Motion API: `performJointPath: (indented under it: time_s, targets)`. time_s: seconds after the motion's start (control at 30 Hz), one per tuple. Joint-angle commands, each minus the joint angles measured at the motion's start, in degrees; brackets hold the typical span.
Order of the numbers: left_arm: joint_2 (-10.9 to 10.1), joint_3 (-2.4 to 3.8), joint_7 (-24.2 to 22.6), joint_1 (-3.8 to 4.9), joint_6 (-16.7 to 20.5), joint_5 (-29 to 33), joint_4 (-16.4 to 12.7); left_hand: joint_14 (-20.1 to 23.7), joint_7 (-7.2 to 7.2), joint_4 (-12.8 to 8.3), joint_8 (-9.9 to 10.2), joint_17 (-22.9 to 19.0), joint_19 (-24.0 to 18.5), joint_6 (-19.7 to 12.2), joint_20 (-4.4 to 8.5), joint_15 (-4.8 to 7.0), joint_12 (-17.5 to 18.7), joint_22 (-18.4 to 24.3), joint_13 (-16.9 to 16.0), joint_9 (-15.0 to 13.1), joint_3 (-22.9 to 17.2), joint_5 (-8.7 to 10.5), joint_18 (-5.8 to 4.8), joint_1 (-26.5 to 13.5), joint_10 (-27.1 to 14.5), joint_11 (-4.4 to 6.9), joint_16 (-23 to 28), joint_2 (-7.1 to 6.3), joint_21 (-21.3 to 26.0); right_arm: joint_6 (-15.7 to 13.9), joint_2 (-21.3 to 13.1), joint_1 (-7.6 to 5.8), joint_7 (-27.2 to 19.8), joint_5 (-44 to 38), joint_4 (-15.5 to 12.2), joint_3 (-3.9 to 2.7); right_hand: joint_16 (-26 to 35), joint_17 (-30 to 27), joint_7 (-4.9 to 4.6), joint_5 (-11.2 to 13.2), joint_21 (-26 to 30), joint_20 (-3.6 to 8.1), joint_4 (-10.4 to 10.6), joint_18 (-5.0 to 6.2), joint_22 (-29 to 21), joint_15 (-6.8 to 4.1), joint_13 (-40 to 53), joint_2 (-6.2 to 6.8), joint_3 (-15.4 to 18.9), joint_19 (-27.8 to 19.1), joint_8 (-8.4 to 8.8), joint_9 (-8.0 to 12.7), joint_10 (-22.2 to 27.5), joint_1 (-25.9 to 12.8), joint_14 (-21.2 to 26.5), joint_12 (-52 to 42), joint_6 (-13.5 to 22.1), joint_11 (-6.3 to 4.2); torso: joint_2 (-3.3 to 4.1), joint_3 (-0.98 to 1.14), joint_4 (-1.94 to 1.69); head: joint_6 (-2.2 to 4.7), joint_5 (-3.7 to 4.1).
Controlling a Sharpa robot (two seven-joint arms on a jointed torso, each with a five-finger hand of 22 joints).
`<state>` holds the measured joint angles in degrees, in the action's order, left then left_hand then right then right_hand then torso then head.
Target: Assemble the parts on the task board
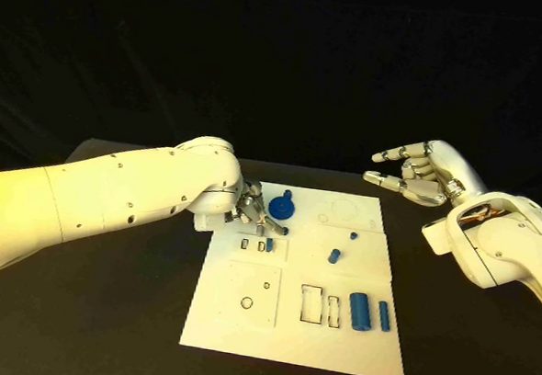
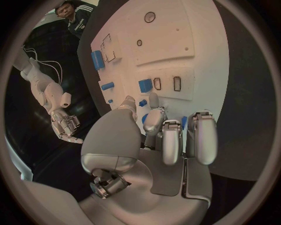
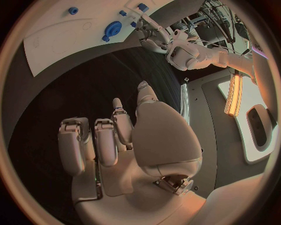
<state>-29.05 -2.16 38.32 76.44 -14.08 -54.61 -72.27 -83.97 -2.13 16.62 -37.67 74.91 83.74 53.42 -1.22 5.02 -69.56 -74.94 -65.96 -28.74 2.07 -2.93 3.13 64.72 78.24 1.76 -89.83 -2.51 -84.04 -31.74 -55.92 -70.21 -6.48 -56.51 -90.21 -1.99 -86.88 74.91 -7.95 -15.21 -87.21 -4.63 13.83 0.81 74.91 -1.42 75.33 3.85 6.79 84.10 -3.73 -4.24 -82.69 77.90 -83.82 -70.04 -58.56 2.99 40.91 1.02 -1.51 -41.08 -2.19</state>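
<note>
The white task board (image 1: 283,332) lies in the middle of the table. At its far left corner sits a round blue part (image 1: 280,208), and my left hand (image 1: 252,211) hangs right beside it, fingers pointing down at the board. In the left wrist view that hand (image 2: 153,136) has its fingers stretched out with nothing between them, and the round blue part (image 2: 184,123) peeks out behind them. A blue cylinder (image 1: 358,311) and a slimmer blue pin (image 1: 385,316) lie at the board's right. My right hand (image 1: 413,175) hovers beyond the far right corner, empty, fingers loosely apart.
Small blue pieces (image 1: 335,256) (image 1: 352,235) stand in the board's middle, and another (image 1: 269,244) sits near outlined slots (image 1: 320,307). Black table (image 1: 95,314) surrounds the board. The right wrist view shows the board (image 3: 58,35) and my left hand (image 3: 153,35) far off.
</note>
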Motion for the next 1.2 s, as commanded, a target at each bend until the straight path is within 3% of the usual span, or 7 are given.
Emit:
performJointPath:
  time_s: [0.03, 0.7, 1.2]
  targets:
    - [0.3, 0.0, 0.3, 0.04, -2.5, -0.8, 0.3, -6.0, -0.08, -0.1, -0.2, 15.1, 2.7, -0.3, 0.25, 0.25, -0.4, -4.1, -0.1, -0.1, 0.2, 0.14, -0.96, -0.1, 0.5, 0.08, -0.2, 0.32, -0.4, 0.0, 0.1, 0.05, -0.1, -0.2, 0.1, 0.0, 0.3, 9.4, 0.04, 0.2, 0.4, -0.3, -0.1, 0.48, 10.2, 0.24, 5.8, -0.47, 0.4, 2.9, -0.02, 0.0, 0.5, -0.3, -4.8, 0.3, 0.4, 0.0, -0.08, 0.0, -0.05, -0.22, -0.06]
    - [2.4, -0.3, 0.4, -0.31, -3.6, -0.9, 2.5, -6.0, -0.04, -0.1, -0.4, 15.1, 2.8, -0.4, 0.27, 0.28, -0.6, -4.3, -0.3, -0.4, 0.0, 0.14, -1.01, 0.1, 0.6, 0.12, -0.2, 0.62, -0.5, 0.0, 0.5, 0.14, -0.4, -0.2, 0.3, 0.02, 0.3, 9.4, 0.01, -0.1, 0.3, -0.29, 0.0, 0.47, 10.2, 0.23, 5.7, -0.67, 0.6, 3.0, 0.03, 0.0, 0.5, -0.2, -4.8, 0.3, 0.6, 0.01, -0.03, 0.03, -0.07, -0.74, -0.15]
    - [2.7, -0.38, 0.5, -0.39, -4.3, -0.9, 2.7, -6.0, 0.0, -0.4, -0.8, 15.1, 2.8, -0.7, 0.33, 0.32, -0.8, -4.5, -0.6, -1.0, -0.4, 0.14, -1.04, 1.1, 0.7, 0.16, -0.2, 1.01, -0.6, -0.8, 0.8, 0.14, -0.6, -0.2, 0.5, 0.02, 0.1, 9.7, -0.1, -0.8, 0.3, -0.3, -0.2, 0.45, 10.3, 0.26, 5.7, -0.86, 0.8, 3.0, 0.15, 0.1, 0.3, 0.0, -4.9, 0.0, 1.2, 0.07, -0.03, 0.07, -0.02, -0.9, -0.3]
